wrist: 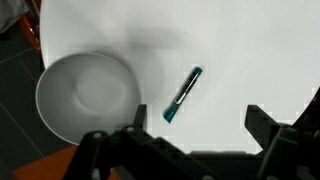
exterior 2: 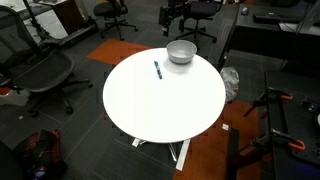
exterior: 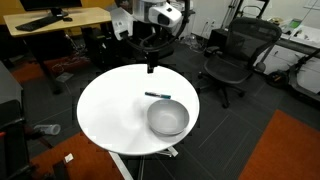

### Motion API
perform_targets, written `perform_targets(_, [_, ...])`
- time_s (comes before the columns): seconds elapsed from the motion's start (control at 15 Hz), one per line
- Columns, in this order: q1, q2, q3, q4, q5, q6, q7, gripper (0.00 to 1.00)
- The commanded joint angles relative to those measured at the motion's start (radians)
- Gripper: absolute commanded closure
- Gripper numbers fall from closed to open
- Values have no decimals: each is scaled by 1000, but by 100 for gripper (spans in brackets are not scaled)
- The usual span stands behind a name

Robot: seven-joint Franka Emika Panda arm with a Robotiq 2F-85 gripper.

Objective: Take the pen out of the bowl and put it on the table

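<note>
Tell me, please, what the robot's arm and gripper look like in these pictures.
In an exterior view the arm has rounded white segments with dark joints, and the gripper below it is black. In the wrist view its two fingers are blocky, angular and matte black. A dark cable loops beside the arm; markings are too small to make out.

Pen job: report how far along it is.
Done: the pen lies flat on the table, outside the bowl and apart from it, and the bowl looks empty. In hand: nothing. The hand hangs open above them, holding nothing. Left: apparently nothing of the task itself, at most backing the arm away.
</note>
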Motion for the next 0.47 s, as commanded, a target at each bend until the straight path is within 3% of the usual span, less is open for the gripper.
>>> perform_targets(0.0, [-29, -58, 13, -51, 23, -35, -81, 0])
perform_targets(0.07, [-13, -13, 3, -9, 0, -11, -35, 0])
perform_targets(0.4, [-19, -20, 3, -20, 1, -15, -54, 0])
